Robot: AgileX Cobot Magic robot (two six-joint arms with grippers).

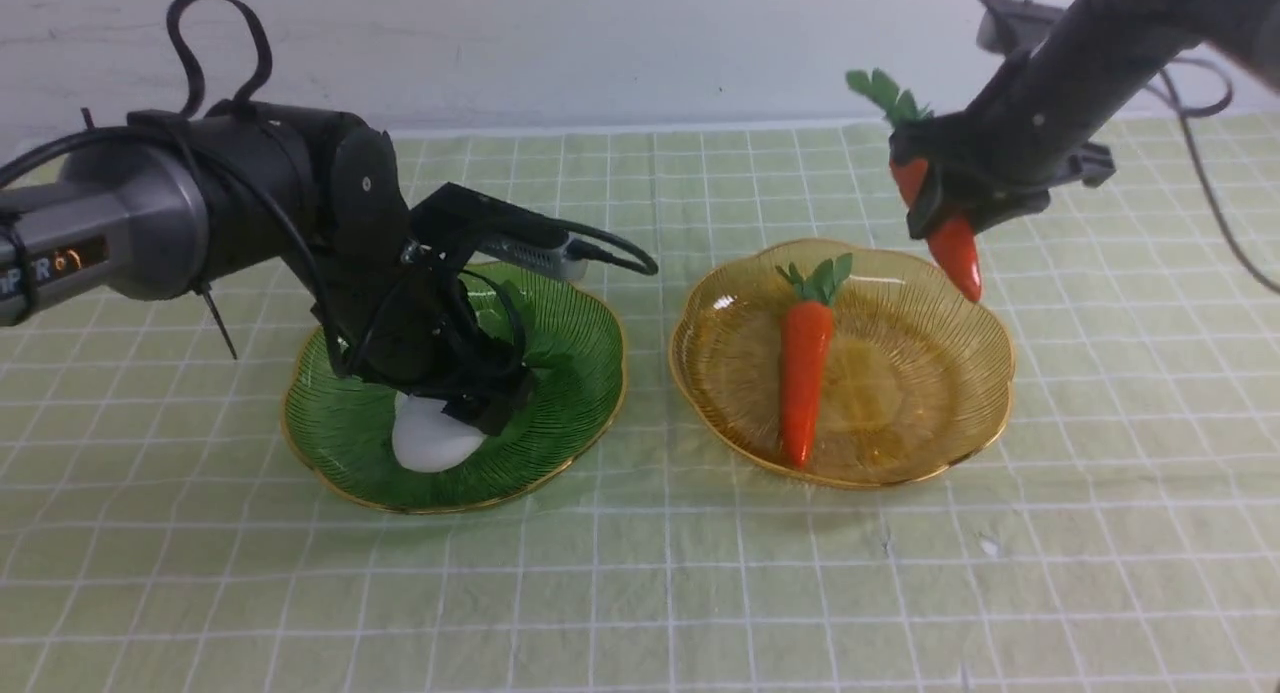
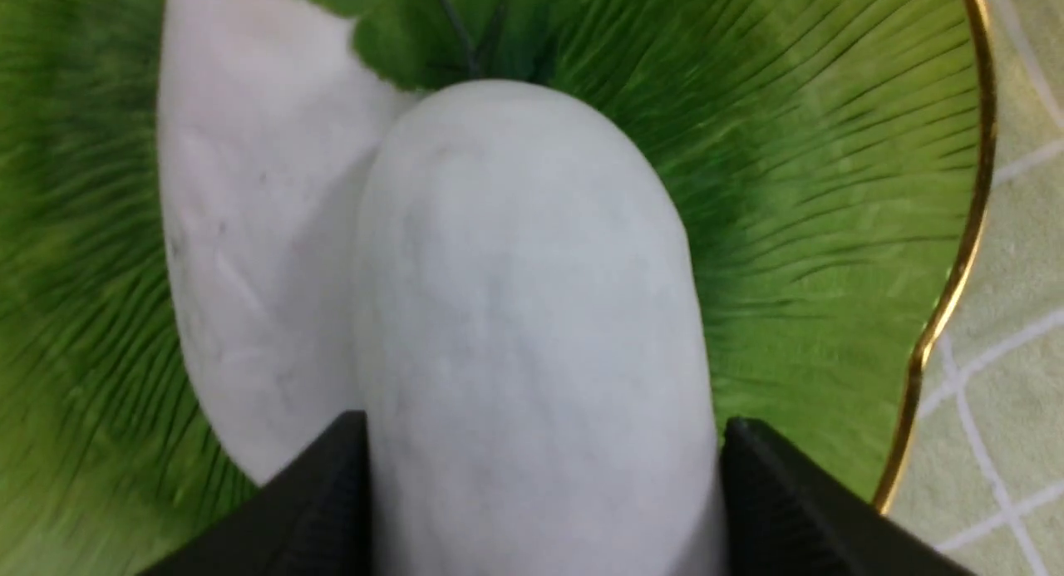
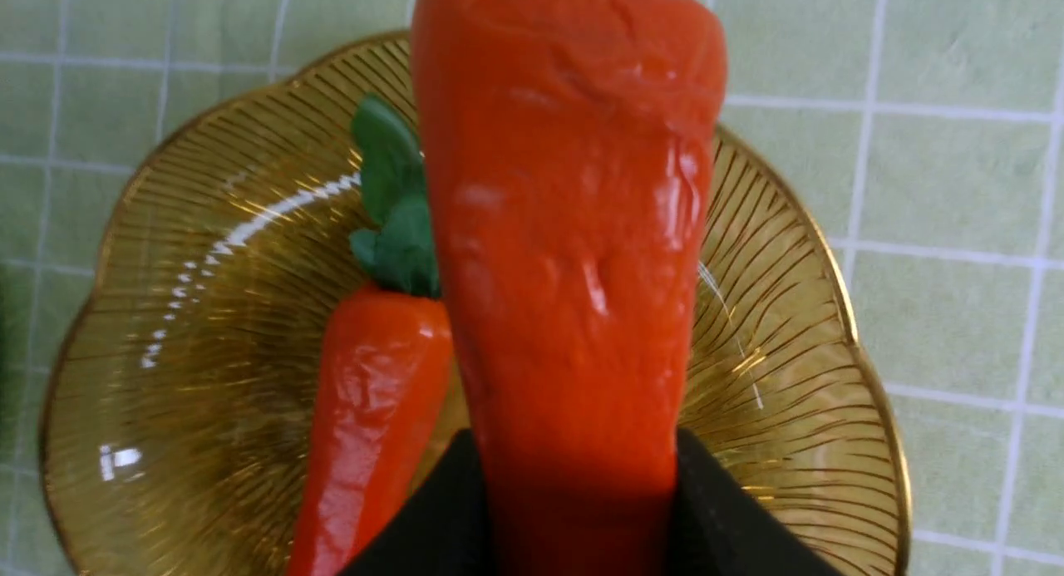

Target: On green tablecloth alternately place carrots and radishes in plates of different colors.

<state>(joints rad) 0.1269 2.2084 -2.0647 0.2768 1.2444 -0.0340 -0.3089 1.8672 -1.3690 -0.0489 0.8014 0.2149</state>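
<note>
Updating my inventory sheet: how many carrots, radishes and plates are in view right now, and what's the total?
Carrots: 2
Radishes: 2
Plates: 2
Total: 6

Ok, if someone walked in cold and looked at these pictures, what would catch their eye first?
An orange carrot dangling tip-down from the right fingers, in the air over the far right rim of the amber plate, which already holds another carrot. Then the left fingers closed around a white radish down in the green plate, beside a second radish.
</note>
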